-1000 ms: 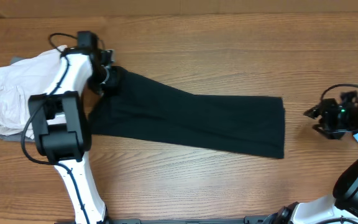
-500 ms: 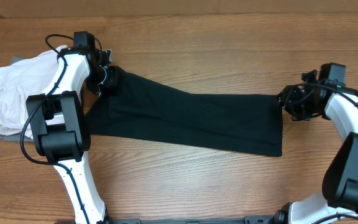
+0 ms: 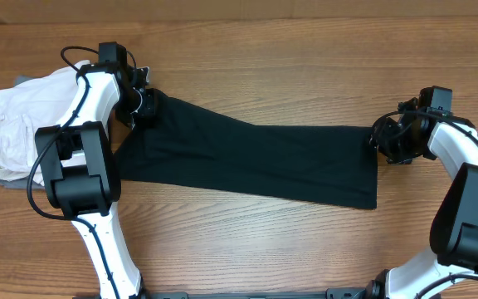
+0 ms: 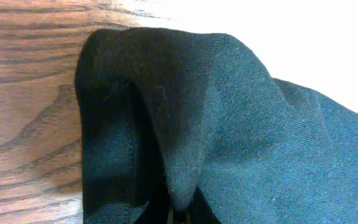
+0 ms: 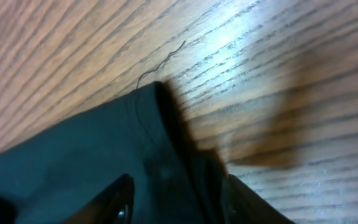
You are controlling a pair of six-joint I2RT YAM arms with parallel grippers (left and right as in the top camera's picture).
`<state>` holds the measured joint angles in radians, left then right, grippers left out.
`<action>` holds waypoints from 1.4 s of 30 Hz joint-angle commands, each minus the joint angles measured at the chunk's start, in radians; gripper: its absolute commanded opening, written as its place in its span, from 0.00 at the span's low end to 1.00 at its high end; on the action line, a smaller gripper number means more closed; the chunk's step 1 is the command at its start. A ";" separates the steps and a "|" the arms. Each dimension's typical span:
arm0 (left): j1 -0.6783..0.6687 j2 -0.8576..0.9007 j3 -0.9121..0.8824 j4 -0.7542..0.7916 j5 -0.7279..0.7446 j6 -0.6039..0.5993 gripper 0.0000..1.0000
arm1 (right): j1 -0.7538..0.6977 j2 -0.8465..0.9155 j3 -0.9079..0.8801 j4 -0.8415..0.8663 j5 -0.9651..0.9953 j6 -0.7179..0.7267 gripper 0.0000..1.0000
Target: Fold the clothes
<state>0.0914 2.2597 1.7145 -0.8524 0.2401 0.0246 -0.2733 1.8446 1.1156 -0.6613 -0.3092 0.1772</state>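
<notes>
From the overhead view I have the black T-shirt (image 3: 256,162) lying on the bench (image 3: 264,58) as one long, narrow band, running from upper left down to the right. Its right end is a straight edge; its left end stays broad, with a gathered top corner.

My left hand (image 3: 142,106) is at that gathered corner, clamped together on the cloth. The left wrist view shows the fabric drawn up into a peaked fold that runs down into the grip, with wood grain off to the left.

My right hand (image 3: 380,139) is at the top corner of the right end. In the right wrist view its two fingers (image 5: 118,200) stand apart, one on each side of the hemmed corner, the cloth lying flat between them and not pinched. A loose thread (image 5: 163,61) curls off that corner onto the wood.

A folded off-white garment (image 3: 11,133) sits at the far left of the bench, just beside the left arm.
</notes>
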 commanded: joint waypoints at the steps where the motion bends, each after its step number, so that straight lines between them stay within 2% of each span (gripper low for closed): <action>1: -0.009 0.018 -0.001 -0.009 0.016 0.006 0.05 | -0.001 0.019 -0.004 0.007 -0.004 -0.003 0.36; 4: -0.009 0.018 -0.001 -0.007 0.016 0.006 0.04 | -0.002 0.019 0.000 0.006 -0.019 -0.003 0.06; 5: -0.008 0.018 -0.001 -0.007 0.016 0.006 0.04 | -0.005 0.019 0.002 0.006 -0.027 -0.003 0.04; 10: 0.010 0.018 0.000 -0.006 0.025 0.005 0.04 | -0.047 0.019 0.037 0.005 -0.060 -0.002 0.04; 17: 0.069 0.018 0.001 0.000 0.129 0.005 0.04 | -0.094 0.019 0.058 0.040 -0.089 0.039 0.04; 25: 0.071 0.018 0.001 -0.005 0.131 0.014 0.04 | -0.097 0.019 0.058 0.074 -0.085 0.036 0.04; 27: 0.071 0.018 0.001 -0.008 0.132 0.014 0.08 | -0.097 0.019 0.058 0.074 -0.085 0.035 0.04; 28: 0.071 0.018 0.001 -0.010 0.139 0.014 0.13 | -0.097 0.019 0.058 0.074 -0.085 0.035 0.04; 29: 0.071 0.018 0.001 -0.011 0.151 0.014 0.24 | -0.097 0.019 0.058 0.073 -0.085 0.035 0.05; 30: 0.071 0.018 0.001 -0.012 0.164 0.014 0.36 | -0.097 0.019 0.058 0.073 -0.085 0.035 0.16; 32: 0.071 0.015 0.003 -0.023 0.174 0.018 0.44 | -0.102 0.017 0.059 0.070 -0.095 0.035 0.35; 34: 0.072 0.008 0.016 -0.045 0.172 0.034 0.53 | -0.116 0.014 0.066 0.055 -0.121 0.035 0.42; 36: 0.079 -0.003 0.045 -0.086 0.172 0.059 0.56 | -0.138 0.009 0.083 0.031 -0.148 0.036 0.49; 39: 0.090 -0.031 0.111 -0.156 0.173 0.066 0.56 | -0.182 -0.012 0.118 -0.018 -0.193 0.035 0.49; 42: 0.091 -0.074 0.179 -0.229 0.174 0.090 0.55 | -0.217 -0.042 0.151 -0.087 -0.221 0.036 0.43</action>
<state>0.1715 2.2581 1.8107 -1.0519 0.3935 0.0681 -0.4606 1.8553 1.2156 -0.7204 -0.4755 0.2100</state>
